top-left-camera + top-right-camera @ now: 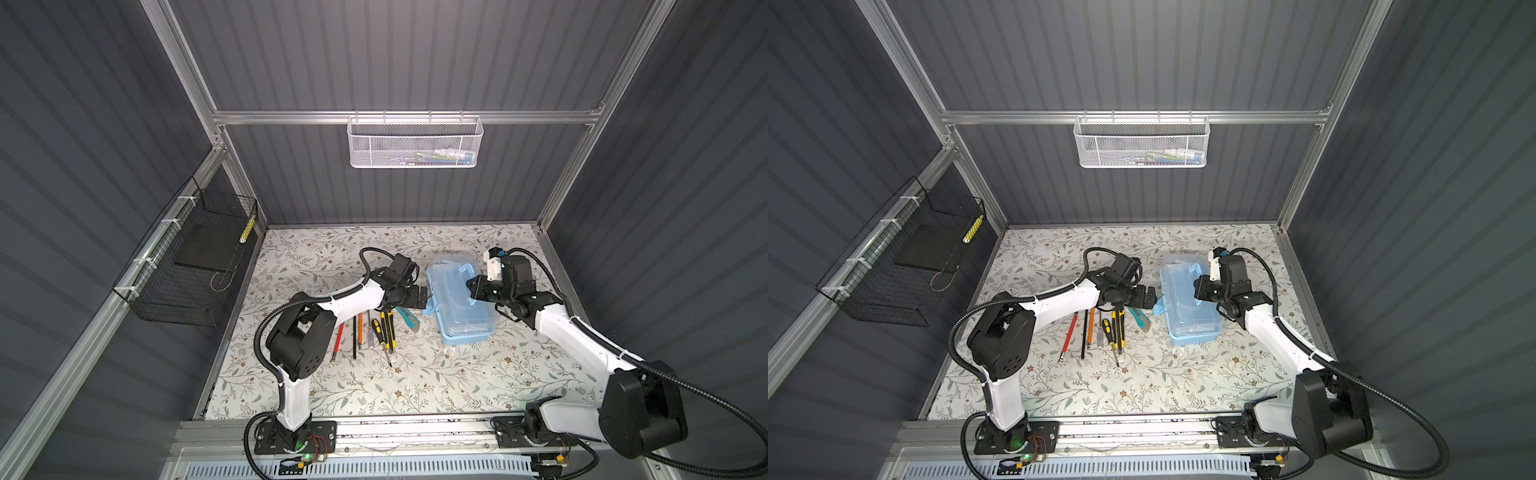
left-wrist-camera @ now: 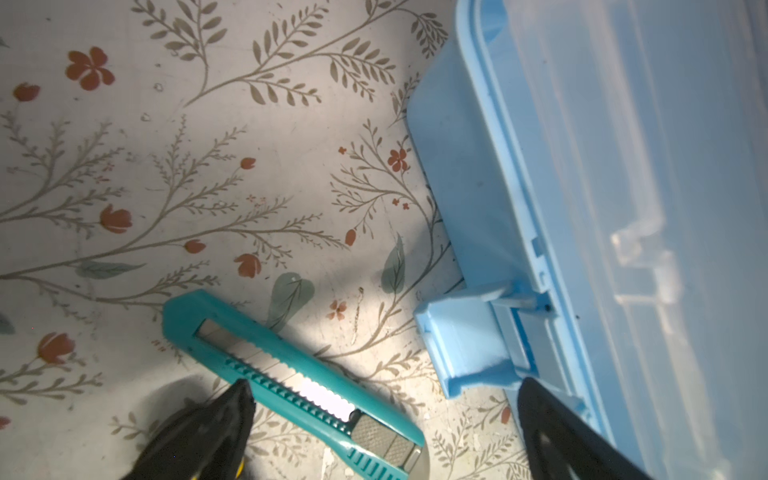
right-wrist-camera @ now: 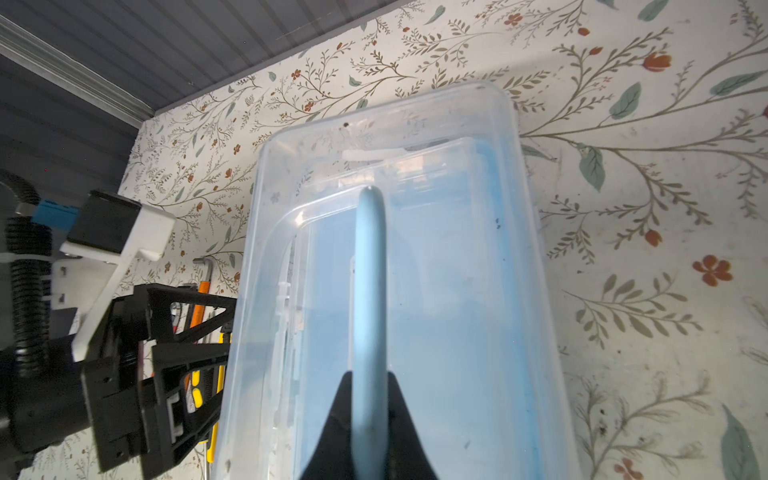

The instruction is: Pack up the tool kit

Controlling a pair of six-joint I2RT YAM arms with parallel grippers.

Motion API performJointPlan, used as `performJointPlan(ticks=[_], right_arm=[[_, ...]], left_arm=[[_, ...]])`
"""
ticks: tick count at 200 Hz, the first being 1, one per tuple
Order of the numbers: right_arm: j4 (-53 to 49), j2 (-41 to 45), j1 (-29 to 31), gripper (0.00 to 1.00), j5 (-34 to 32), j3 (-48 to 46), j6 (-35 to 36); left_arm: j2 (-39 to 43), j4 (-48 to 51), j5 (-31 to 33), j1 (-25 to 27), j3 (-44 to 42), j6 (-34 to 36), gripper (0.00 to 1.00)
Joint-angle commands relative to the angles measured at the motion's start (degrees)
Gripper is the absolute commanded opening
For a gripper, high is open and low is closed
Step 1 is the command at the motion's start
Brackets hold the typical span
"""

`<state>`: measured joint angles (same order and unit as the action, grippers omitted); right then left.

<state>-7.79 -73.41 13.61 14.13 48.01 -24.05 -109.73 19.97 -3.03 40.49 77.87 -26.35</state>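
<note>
The kit (image 1: 461,305) lies on the floral worktop (image 1: 415,386), right of centre: a light-blue box of smooth plastic with a clear lid and an arched handle (image 3: 370,282). The right pincer (image 3: 369,399) is clamped on that handle from above. The left pincer (image 2: 384,399) stands wide apart just beside the kit's side latch (image 2: 461,340), over a teal cutter (image 2: 291,374) with a ridged slider. Slim screwdrivers (image 1: 384,332) lie nearby.

tool kit (image 1: 465,328): light blue | utility knife (image 2: 291,374): teal | tabletop (image 1: 415,386): floral
</note>
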Motion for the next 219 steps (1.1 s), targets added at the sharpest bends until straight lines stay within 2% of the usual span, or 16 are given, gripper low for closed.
performJointPlan(ticks=[1,5,28,62,116,172,219], right_arm=[[3.3,3.59,-2.19,0.0,4.58,1.87,-3.32],[3.66,3.85,-3.08,0.0,7.54,1.7,-4.18],[6.12,4.5,-7.37,0.0,12.59,-0.37,-7.19],[7.83,4.25,-11.94,0.0,17.6,-3.48,-9.6],[14.64,3.24,-17.28,0.0,24.22,-9.36,-14.32],[26.46,1.73,-19.26,0.0,31.1,-12.96,-22.71],[29.24,0.76,-20.33,0.0,33.41,-13.15,-25.12]], left_arm=[[2.5,0.52,0.19,-0.97,-1.54,0.38,0.99],[2.59,0.08,-0.07,-1.09,-1.79,0.27,0.99],[2.51,-2.81,-2.71,-1.22,-2.09,0.17,0.99],[3.24,-11.99,-8.59,-1.13,-4.69,-2.48,0.99],[1.4,-15.48,-11.74,-0.88,-4.31,-4.33,1.0],[-1.09,-14.34,-11.81,0.18,-2.04,-3.53,0.99],[-3.08,-14.92,-12.59,0.81,-0.32,-3.12,0.99]])
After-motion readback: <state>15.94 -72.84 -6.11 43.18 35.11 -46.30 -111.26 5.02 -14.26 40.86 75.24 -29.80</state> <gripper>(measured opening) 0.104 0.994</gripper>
